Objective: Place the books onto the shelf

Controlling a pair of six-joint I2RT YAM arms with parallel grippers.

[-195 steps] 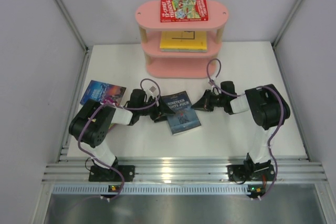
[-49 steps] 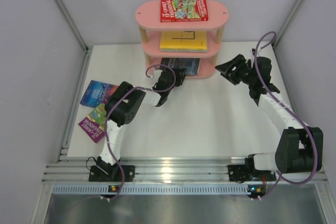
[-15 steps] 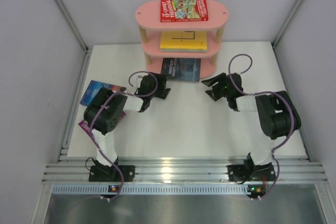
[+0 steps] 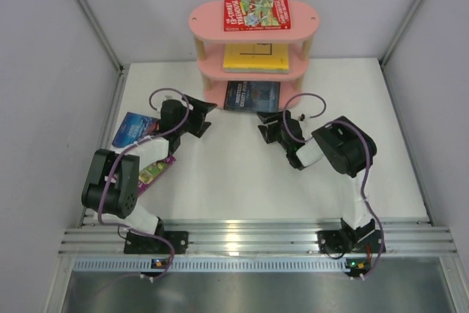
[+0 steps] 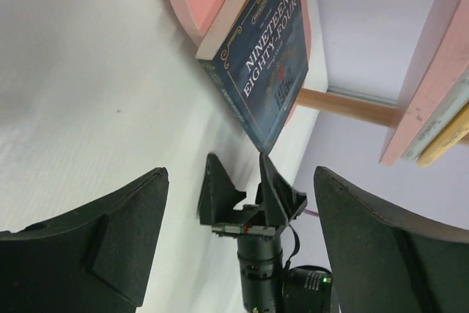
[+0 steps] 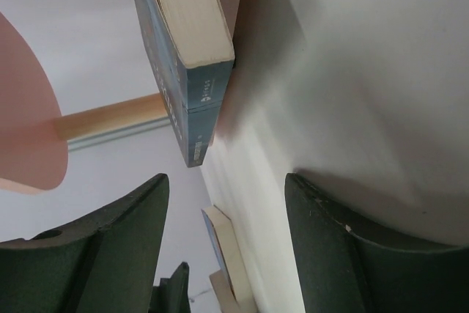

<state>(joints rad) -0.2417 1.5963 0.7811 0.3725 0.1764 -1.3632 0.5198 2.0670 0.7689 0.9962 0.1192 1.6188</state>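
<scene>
Both my grippers are hovering low in front of the shelf (image 4: 207, 20). The left gripper (image 4: 200, 115) and the right gripper (image 4: 265, 128) are each standing wide, with nothing between the fingers.

The navy book (image 4: 252, 97) is lying flat on the bottom board, its near edge hanging out past the front. The red book (image 4: 256, 14) is sitting on top, the yellow book (image 4: 255, 58) on the middle board.

The blue book (image 4: 132, 128) and purple book (image 4: 152, 172) are lying on the surface (image 4: 242, 181) at my left, partly under my left arm.

I am reckoning the blue one comes next, for the left gripper. It is thick but lying flat, so I am planning a shallow approach at an exposed edge: tip it up, then pinch. I cannot tell whether the purple one touches it, so I am lifting slowly.
</scene>
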